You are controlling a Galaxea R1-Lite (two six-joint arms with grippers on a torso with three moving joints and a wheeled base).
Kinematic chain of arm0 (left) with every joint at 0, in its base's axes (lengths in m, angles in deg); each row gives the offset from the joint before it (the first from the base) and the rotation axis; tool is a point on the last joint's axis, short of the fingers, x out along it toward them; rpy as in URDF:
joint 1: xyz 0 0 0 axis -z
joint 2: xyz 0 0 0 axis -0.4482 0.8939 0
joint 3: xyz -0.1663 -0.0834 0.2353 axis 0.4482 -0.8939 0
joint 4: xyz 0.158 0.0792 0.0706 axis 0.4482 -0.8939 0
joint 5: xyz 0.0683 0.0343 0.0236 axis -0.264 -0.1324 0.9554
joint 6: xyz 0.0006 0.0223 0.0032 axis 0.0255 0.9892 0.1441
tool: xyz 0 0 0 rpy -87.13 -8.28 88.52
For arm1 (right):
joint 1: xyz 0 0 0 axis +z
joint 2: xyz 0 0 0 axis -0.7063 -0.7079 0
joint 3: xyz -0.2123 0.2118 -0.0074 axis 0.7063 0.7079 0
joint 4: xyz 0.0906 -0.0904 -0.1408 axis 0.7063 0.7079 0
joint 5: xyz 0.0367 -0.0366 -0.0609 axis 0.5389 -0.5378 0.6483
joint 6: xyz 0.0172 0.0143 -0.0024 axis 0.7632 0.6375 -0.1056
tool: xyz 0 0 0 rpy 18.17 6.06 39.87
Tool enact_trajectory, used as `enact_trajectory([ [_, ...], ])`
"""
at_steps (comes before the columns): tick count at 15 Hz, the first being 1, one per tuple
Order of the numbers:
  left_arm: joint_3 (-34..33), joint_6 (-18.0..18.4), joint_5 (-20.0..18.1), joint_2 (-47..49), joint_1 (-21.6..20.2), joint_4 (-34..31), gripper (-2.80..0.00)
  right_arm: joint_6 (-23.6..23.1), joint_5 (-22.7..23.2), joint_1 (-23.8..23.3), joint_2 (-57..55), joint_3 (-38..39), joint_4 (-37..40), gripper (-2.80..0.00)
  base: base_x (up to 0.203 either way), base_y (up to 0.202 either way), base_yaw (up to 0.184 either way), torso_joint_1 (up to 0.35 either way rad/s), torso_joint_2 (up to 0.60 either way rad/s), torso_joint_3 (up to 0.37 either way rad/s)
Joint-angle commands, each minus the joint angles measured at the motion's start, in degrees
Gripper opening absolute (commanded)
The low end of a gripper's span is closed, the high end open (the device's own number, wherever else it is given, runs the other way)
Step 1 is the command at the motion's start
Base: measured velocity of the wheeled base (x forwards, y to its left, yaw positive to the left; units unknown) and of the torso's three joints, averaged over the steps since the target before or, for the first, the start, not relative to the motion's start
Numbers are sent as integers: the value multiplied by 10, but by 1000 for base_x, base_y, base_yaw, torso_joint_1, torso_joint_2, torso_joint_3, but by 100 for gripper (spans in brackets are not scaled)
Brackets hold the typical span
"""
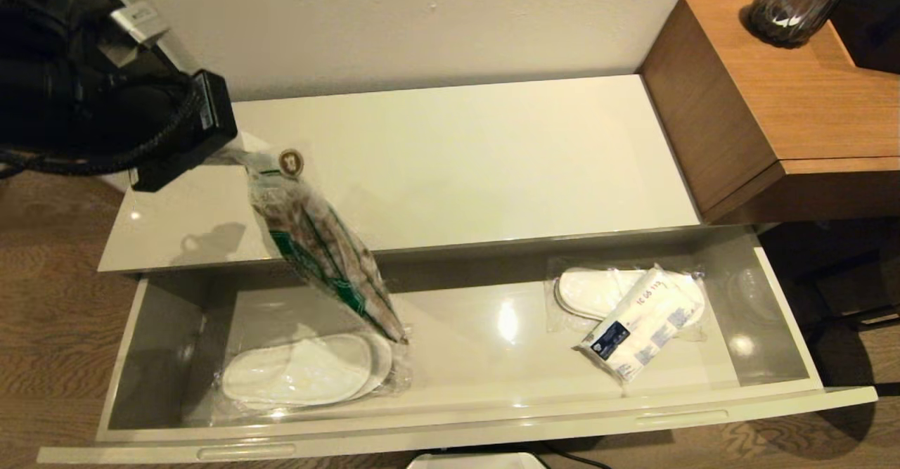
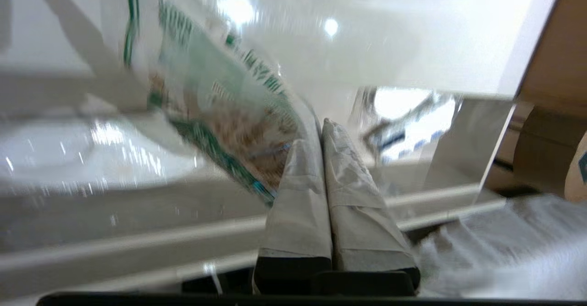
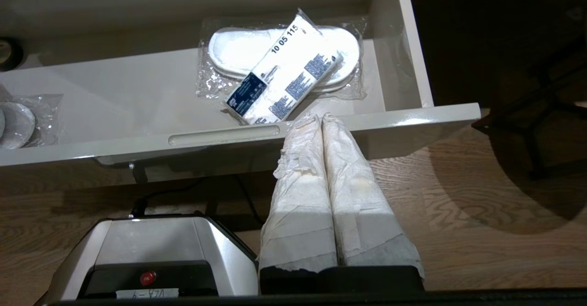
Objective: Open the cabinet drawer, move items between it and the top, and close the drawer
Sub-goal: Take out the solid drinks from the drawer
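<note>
Glossy cream cabinet top (image 1: 457,159) below a pale wall, taller brown wooden desk (image 1: 787,103) at three o'clock. Cabinet drawer (image 1: 450,423) pulled fully out toward six o'clock. Left gripper (image 2: 321,129) pinched shut on the upper corner of the clear snack bag (image 1: 323,251), dangling at nine o'clock across the top's front edge, lower end apparently clear of the wrapped slippers (image 1: 302,370). Tissue pack (image 1: 643,325) lying at four o'clock on a second slipper pair. Right gripper (image 3: 321,125) closed, empty, parked outside the drawer front. Best lowered into the open drawer, then released. Plenty of bare surface toward twelve and two o'clock; desk side to avoid.
</note>
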Motion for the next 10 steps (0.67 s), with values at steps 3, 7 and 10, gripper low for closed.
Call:
enact_trajectory([
  [3,114,24,20,68,0,-14,-280,0,0,0,0,0,0,-280,0,0,0,0,0,0],
  [7,134,27,24,98,0,-24,-280,0,0,0,0,1,0,-280,0,0,0,0,0,0],
  [10,95,25,25,86,1,-31,-280,0,0,0,0,0,0,-280,0,0,0,0,0,0],
])
